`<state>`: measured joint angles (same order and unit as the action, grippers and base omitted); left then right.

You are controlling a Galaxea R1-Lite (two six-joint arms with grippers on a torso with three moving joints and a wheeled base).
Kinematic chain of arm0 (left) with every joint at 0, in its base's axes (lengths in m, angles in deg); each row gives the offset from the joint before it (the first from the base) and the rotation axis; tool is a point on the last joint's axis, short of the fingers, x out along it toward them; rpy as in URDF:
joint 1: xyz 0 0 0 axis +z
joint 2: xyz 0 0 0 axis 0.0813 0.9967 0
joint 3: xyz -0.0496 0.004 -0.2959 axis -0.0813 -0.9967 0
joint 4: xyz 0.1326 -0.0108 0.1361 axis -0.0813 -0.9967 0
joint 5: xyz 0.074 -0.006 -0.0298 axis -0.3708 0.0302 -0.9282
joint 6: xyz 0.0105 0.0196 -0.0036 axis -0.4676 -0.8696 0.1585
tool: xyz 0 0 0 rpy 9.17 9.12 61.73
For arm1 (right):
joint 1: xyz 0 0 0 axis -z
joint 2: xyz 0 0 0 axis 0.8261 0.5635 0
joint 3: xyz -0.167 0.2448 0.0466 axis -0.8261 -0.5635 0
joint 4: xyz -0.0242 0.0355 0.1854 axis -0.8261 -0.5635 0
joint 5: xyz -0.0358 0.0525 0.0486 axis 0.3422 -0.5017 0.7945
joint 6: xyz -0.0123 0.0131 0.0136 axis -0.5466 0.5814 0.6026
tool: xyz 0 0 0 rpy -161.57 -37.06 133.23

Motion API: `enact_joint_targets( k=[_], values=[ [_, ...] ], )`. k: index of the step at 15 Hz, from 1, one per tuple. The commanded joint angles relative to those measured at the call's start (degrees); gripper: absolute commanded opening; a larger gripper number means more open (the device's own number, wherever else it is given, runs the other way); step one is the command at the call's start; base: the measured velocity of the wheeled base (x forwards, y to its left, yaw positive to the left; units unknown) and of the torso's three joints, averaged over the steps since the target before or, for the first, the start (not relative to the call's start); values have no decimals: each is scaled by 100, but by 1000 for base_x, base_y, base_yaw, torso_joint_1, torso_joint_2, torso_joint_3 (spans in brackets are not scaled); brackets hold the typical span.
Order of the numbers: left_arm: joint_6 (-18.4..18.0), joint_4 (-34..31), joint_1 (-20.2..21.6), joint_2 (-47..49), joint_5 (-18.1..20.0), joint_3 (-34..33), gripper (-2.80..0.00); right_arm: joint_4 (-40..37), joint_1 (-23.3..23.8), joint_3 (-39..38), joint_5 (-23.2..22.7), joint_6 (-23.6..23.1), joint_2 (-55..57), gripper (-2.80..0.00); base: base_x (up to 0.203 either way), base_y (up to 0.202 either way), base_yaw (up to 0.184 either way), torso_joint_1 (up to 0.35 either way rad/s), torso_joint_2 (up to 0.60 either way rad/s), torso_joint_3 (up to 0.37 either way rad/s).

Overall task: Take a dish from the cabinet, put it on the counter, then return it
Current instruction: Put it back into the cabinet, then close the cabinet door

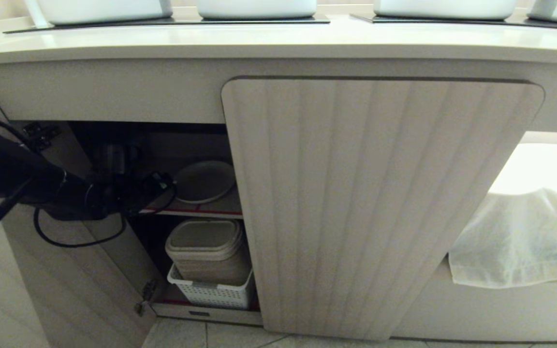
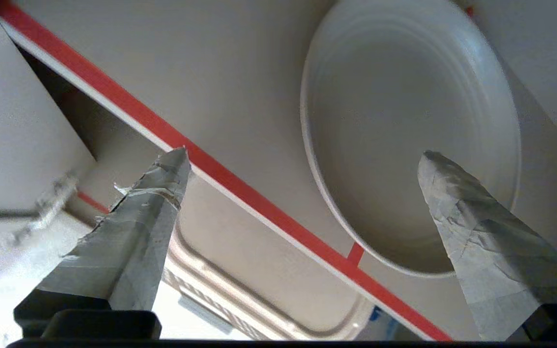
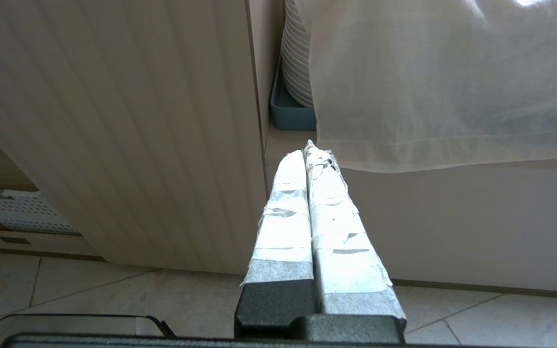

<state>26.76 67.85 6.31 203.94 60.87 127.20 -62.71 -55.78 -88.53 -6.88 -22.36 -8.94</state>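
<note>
The dish [image 1: 204,181], a plain off-white round plate, lies flat on the red-edged shelf [image 1: 196,211] inside the open left half of the cabinet [image 1: 380,203]. My left arm reaches into the opening, and the left gripper [image 1: 160,186] hovers just left of the dish. In the left wrist view the left gripper [image 2: 303,154] is open and empty. One taped finger [image 2: 452,203] is over the dish [image 2: 404,121], the other over the shelf's red edge [image 2: 220,174]. The counter [image 1: 278,41] runs above. My right gripper [image 3: 310,147] is shut and parked low, facing the closed fluted door [image 3: 114,121].
Below the shelf a white basket [image 1: 211,292] holds stacked beige lidded containers [image 1: 206,241]. The left door [image 1: 65,270] hangs open under my arm. A white cloth [image 1: 525,237] drapes the unit at right, with stacked plates [image 3: 295,53] behind it. White bins [image 1: 254,7] stand on the counter.
</note>
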Motion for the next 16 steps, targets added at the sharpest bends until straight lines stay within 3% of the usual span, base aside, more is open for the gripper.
enact_joint_targets(
  k=[1, 7, 14, 16],
  values=[
    [-91, 259, 2, -166, -4, -289, 0, 4, -1, 1, 2, 2, 1, -280, 0, 0, 0, 0, 0, 0],
    [-986, 1854, 11, -393, 4, -1340, 0, 4, -1, 1, 2, 2, 0, -280, 0, 0, 0, 0, 0, 0],
    [-1828, 3077, 9, -557, 48, -2135, 0, 4, -1, 1, 2, 2, 0, -280, 0, 0, 0, 0, 0, 0],
    [-1923, 3306, -5, -518, 66, -2227, 0, 4, -1, 1, 2, 2, 0, -280, 0, 0, 0, 0, 0, 0]
  ],
)
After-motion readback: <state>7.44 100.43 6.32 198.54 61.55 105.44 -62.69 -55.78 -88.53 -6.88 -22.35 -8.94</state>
